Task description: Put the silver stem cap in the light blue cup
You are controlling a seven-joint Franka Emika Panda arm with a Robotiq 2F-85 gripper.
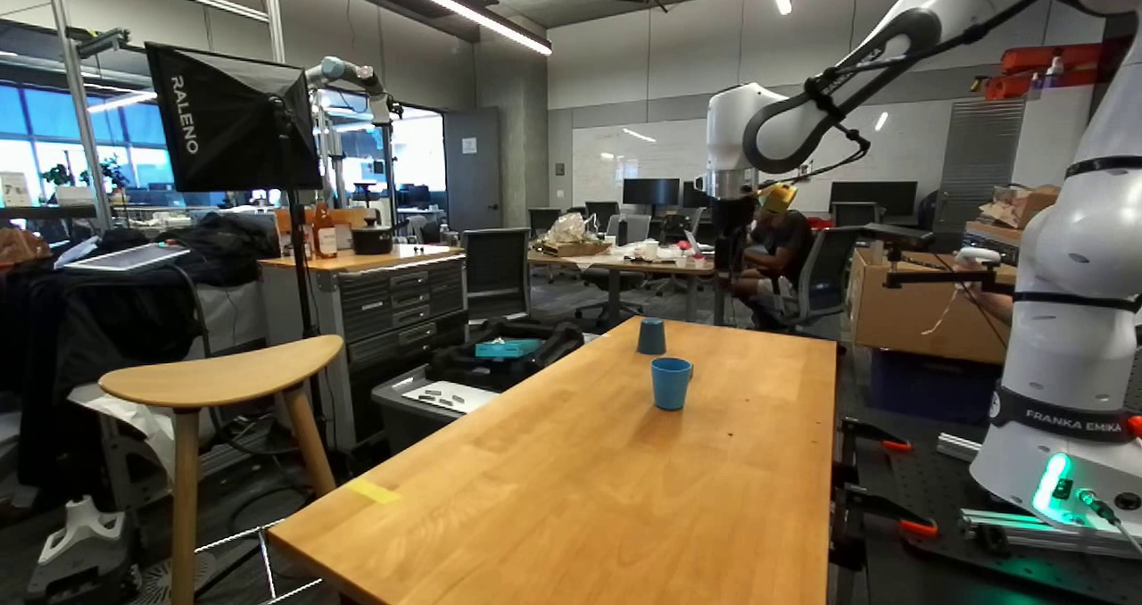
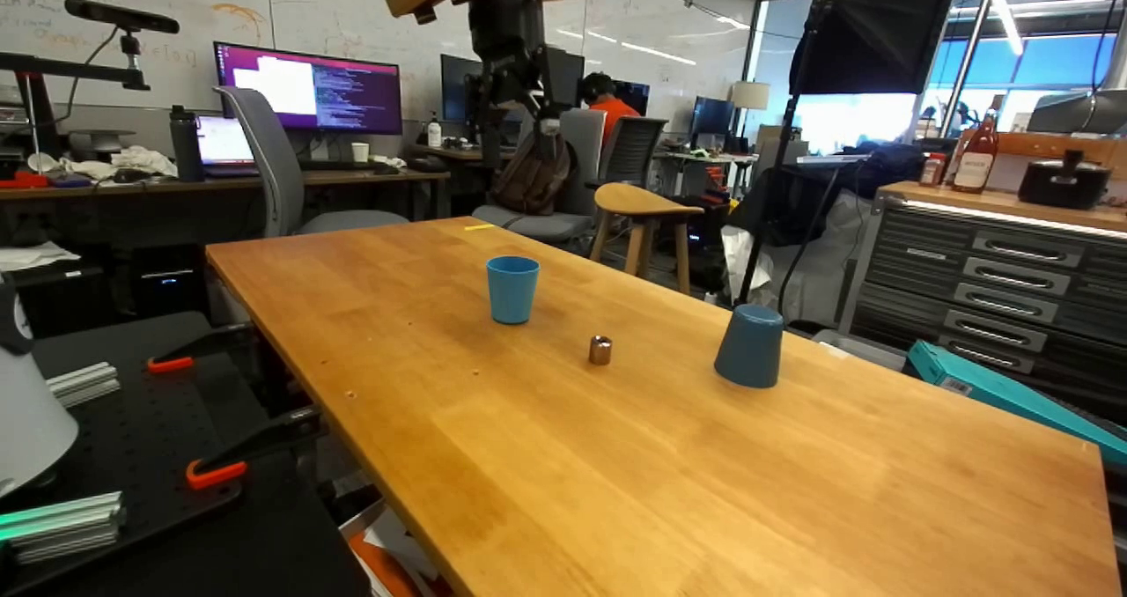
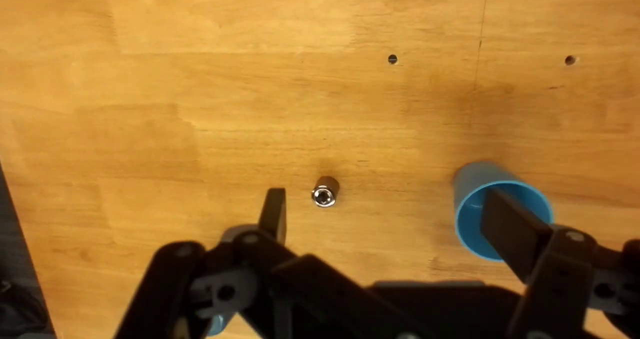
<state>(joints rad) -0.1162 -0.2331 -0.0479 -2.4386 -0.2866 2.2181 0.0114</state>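
Note:
The silver stem cap (image 2: 600,350) stands on the wooden tabletop between two cups. In the wrist view the cap (image 3: 325,192) shows its hollow end, just right of the left finger. The light blue cup (image 2: 511,291) stands upright, and it also shows in an exterior view (image 1: 669,385), where the cap is mostly or wholly hidden behind it. In the wrist view the right finger overlaps the mouth of the light blue cup (image 3: 470,189). My gripper (image 3: 384,199) is open and empty. In an exterior view the gripper (image 2: 519,135) hangs well above the table.
A darker blue cup (image 2: 750,348) stands upside down near the table's edge; it also shows in an exterior view (image 1: 651,337). Orange-tipped clamps (image 2: 216,474) grip the table's robot side. A wooden stool (image 1: 223,371) and a grey bin (image 1: 393,400) stand beside the table (image 1: 571,516).

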